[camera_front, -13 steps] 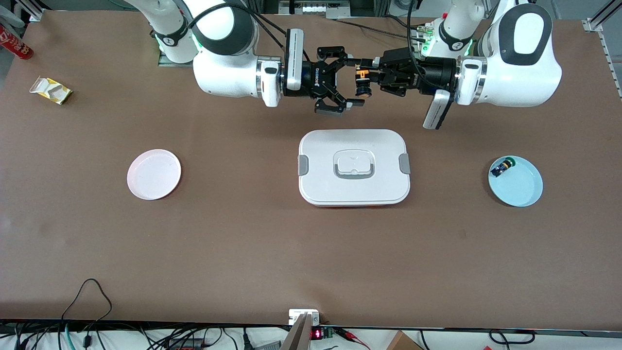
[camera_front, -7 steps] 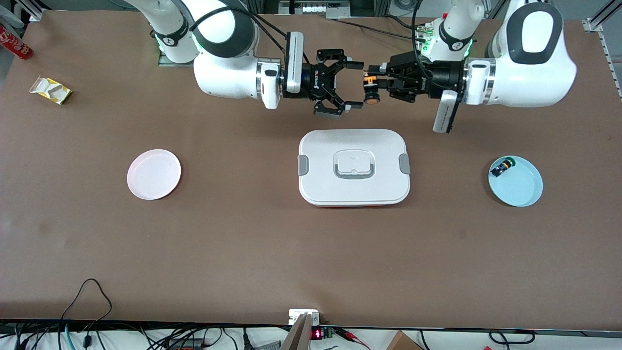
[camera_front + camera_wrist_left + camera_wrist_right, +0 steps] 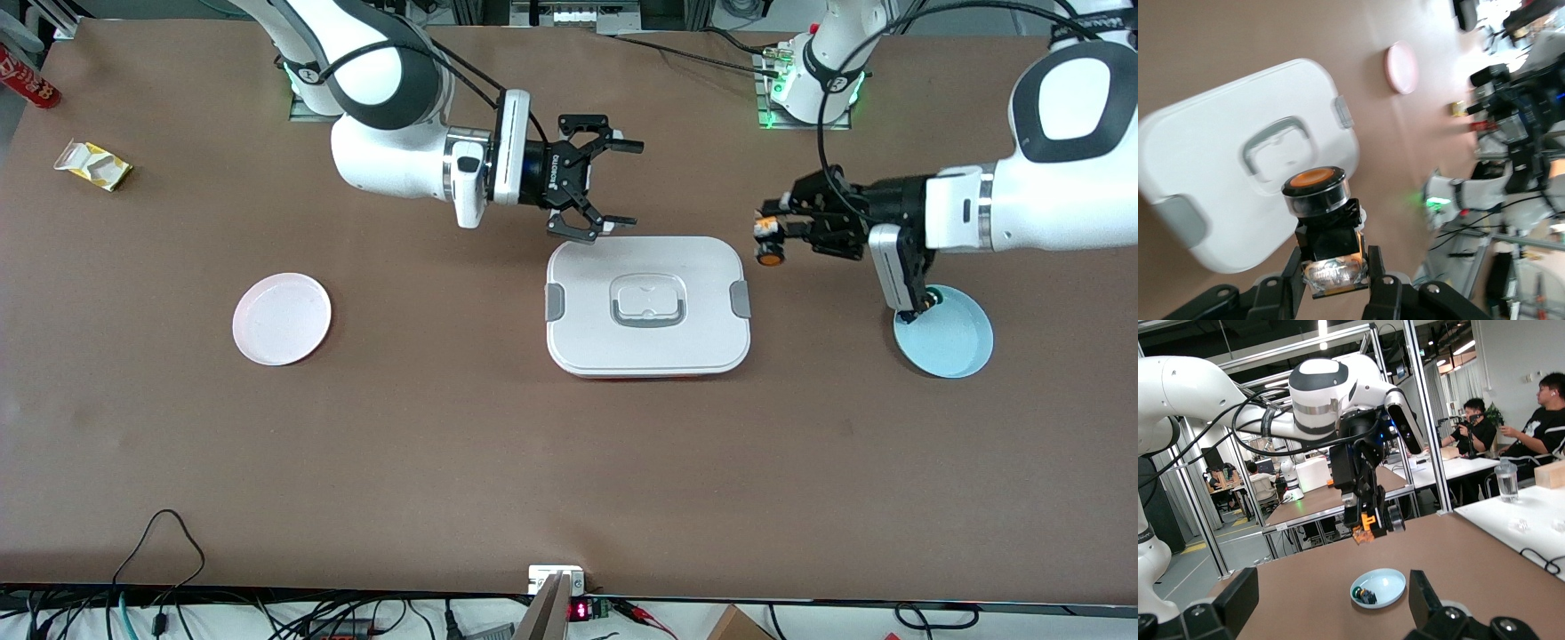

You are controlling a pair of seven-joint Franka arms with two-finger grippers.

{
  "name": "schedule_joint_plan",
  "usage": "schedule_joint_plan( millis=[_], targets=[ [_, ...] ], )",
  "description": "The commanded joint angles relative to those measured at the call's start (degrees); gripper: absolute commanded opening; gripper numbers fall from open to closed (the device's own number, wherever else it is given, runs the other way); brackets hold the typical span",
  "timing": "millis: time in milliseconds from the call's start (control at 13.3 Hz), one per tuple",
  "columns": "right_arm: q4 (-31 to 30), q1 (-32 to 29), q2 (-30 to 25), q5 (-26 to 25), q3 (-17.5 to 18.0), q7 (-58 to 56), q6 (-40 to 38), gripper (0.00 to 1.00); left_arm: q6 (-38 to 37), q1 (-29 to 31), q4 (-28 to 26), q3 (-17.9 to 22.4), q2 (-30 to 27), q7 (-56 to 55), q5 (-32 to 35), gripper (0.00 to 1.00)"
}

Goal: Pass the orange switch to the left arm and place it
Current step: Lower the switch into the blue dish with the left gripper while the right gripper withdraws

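My left gripper (image 3: 772, 233) is shut on the orange switch (image 3: 768, 242) and holds it in the air over the bare table, between the box (image 3: 647, 307) and the blue plate (image 3: 951, 342). In the left wrist view the switch (image 3: 1321, 213) sits clamped between the fingers (image 3: 1375, 273), button end out, with the white box (image 3: 1218, 153) below it. My right gripper (image 3: 627, 182) is open and empty, over the table just by the box's edge nearest the robots. In the right wrist view my right gripper (image 3: 1328, 610) is wide open, and the switch (image 3: 1371, 520) shows farther off in the left gripper.
A small blue-black switch (image 3: 1366, 595) lies in the blue plate (image 3: 1386, 581). A pink plate (image 3: 282, 318) lies toward the right arm's end. A yellow carton (image 3: 93, 164) and a red can (image 3: 27, 80) sit at that end's corner near the robots.
My left gripper has carried the orange switch away from the right gripper, toward the left arm's end and down beside the box. My right gripper stayed open and drew back slightly.
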Motion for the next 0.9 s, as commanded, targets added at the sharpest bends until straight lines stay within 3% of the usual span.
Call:
schedule_joint_plan(
  millis=[0, 226, 452, 828],
  targets=[
    [-3.72, -2.41, -1.18, 1.12, 0.53, 0.38, -2.48, 1.00, -1.65, -0.10, 4.92, -0.55, 3.10, 2.41, 12.67, 0.22],
    [-7.41, -8.37, -1.36, 0.16, 0.27, 0.38, -9.85, 1.00, -1.39, -1.06, 5.97, -0.98, 3.89, 4.09, 28.66, 0.22],
    [-7.16, -11.90, -1.36, -5.36, -0.09, 3.26, -12.07, 1.00, -1.55, -2.83, 8.78, -1.25, 9.25, 5.92, 49.14, 0.22],
    [-6.89, -12.70, -2.50, -13.70, -2.45, 24.67, -11.02, 1.00, 4.83, -0.03, 8.18, -0.72, 13.73, 24.70, 63.06, 0.23]
  ],
)
